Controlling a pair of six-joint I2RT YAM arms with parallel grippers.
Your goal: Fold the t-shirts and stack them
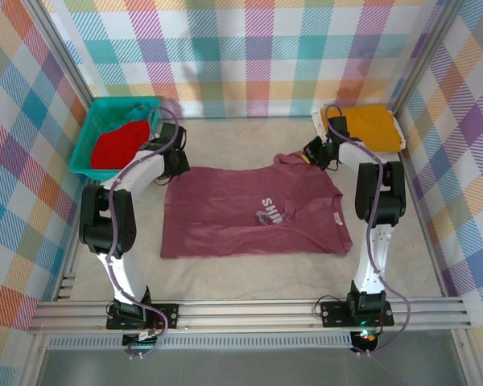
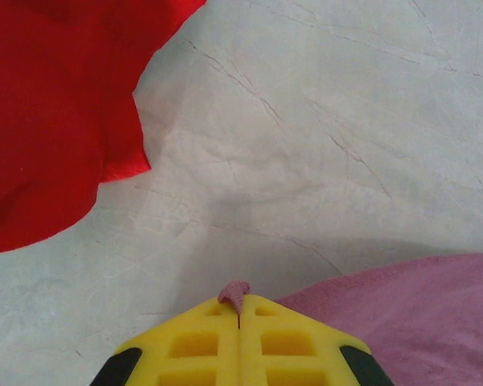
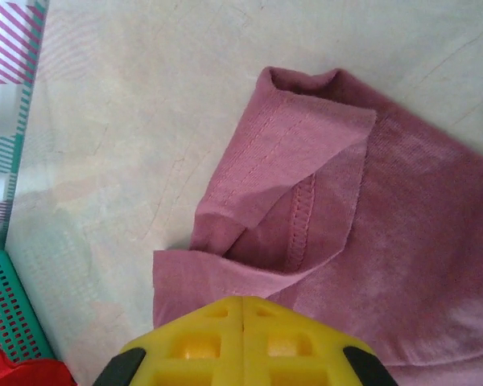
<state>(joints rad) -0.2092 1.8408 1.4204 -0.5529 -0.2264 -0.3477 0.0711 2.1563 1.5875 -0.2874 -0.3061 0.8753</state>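
While the maroon t-shirt [image 1: 249, 215] lies flat on the worktop [image 1: 225, 273], left tool [image 2: 239, 312] and right tool [image 3: 243, 304] each pinch its far edge; the first fold likely needs an even lift nearward

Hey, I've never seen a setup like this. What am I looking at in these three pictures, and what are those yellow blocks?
These are two robot arms, left and right, bolted at the near edge of a table. The wide picture is taken from above and behind them. The other two come from a camera on each wrist, so the yellow blocks are that arm's own fingers. A maroon t-shirt lies spread on the table. A red t-shirt sits in a teal basket far left; a yellow-orange t-shirt lies far right. The left hand is shut on a tuft of the maroon t-shirt's edge. The right hand is shut at its folded-over sleeve, apparently pinching it.
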